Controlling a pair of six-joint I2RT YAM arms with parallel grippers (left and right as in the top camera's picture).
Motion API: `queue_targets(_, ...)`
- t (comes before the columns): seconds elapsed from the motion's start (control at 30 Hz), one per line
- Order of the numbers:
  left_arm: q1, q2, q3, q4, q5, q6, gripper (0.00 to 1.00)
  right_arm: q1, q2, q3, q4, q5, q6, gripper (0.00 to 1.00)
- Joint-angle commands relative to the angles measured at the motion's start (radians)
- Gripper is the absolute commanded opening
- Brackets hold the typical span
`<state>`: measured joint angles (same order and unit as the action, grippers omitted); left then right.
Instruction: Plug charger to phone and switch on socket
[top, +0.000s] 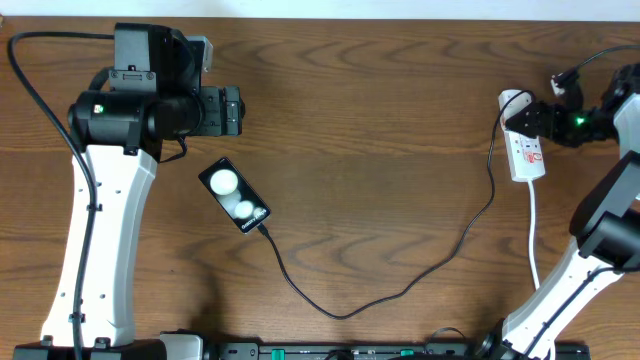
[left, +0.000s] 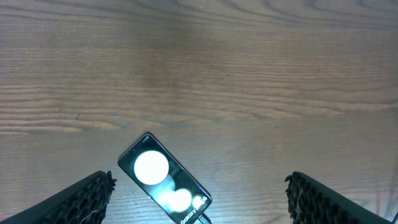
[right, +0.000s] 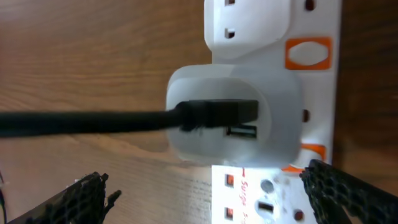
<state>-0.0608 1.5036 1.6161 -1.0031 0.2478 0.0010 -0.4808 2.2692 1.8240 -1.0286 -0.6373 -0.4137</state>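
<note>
We're seeing thin black charger cable (top: 400, 292) running from narrow white power-strip socket (top: 525, 150) to flat glossy black phone (top: 234, 195) on wooden bench (top: 380, 100); left and right jaws standing spread, empty.

Inspector: Count on the counter (top: 380, 100)?
Clerk: One phone (top: 234, 196). One charger (top: 400, 292). One socket (top: 527, 150), near the right edge, with one white adapter (right: 233, 115) seated in it.
Inspector: Robot arms?
Clerk: Two: one left arm (top: 100, 220), one right arm (top: 600, 230).
</note>
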Motion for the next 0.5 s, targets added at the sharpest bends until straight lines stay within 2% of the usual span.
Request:
queue_targets(0.0,0.003,0.0,0.015,-0.002,-0.01,0.014,0.91,0.014,0.022,0.013,0.005,-0.029,-0.021,0.99)
queue_targets(0.47,0.003,0.0,0.015,-0.002,-0.01,0.014,0.91,0.025,0.028,0.013,0.014,-0.029,-0.002,0.99)
